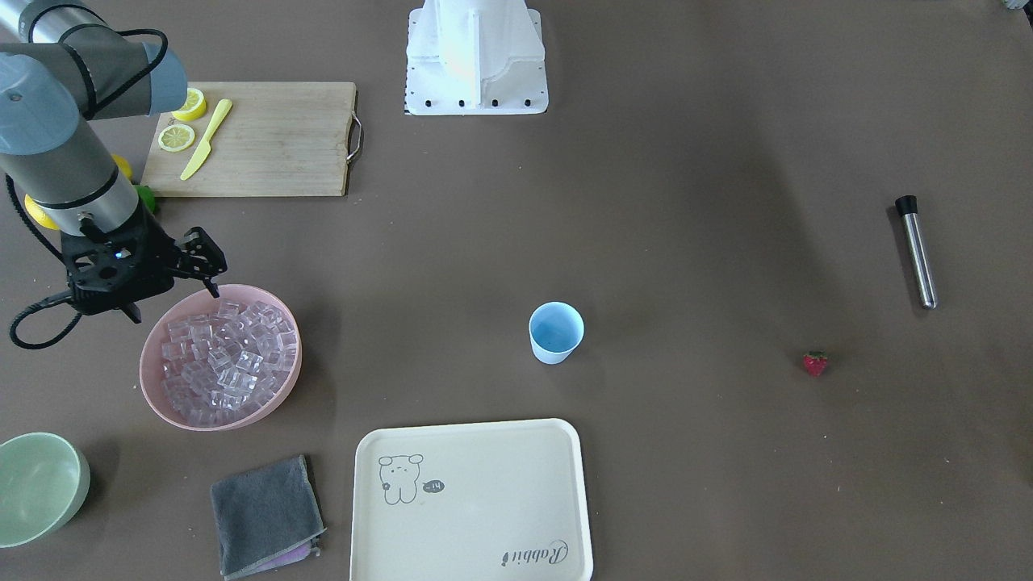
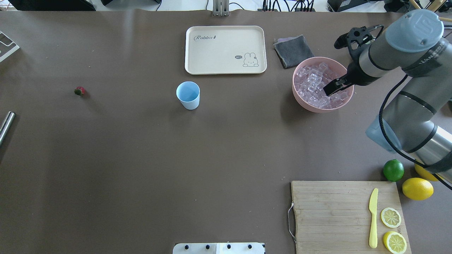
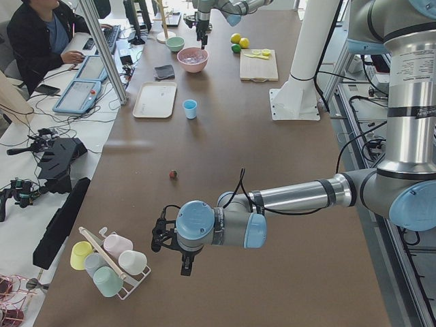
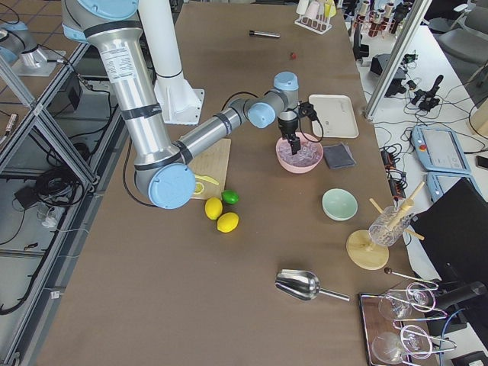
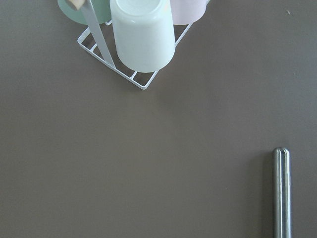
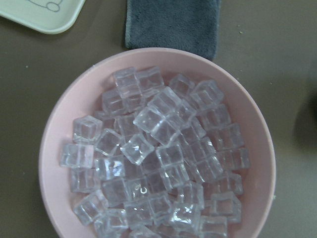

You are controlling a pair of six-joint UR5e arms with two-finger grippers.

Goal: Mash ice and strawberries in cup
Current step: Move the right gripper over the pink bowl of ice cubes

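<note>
The ice (image 6: 158, 158) fills a pink bowl (image 2: 300, 98) at the table's right side, but at the left in the front view (image 1: 226, 355). My right gripper (image 2: 328, 91) hangs just over the bowl's near half (image 1: 214, 282), its fingers look apart, nothing between them. The light blue cup (image 2: 188, 95) stands upright and empty mid-table (image 1: 555, 332). The strawberry (image 2: 79, 91) lies alone far left (image 1: 816, 363). My left gripper (image 3: 174, 255) hovers over bare table beyond the strawberry; I cannot tell if it is open or shut.
A steel rod (image 1: 917, 250) lies near the left arm (image 5: 281, 193), beside a cup rack (image 5: 143, 39). A cream tray (image 2: 226, 49), grey cloth (image 2: 293, 51), green bowl (image 1: 36, 488), cutting board (image 2: 348, 211) with knife and lemon slices, and a lime (image 2: 393, 170) surround the work area.
</note>
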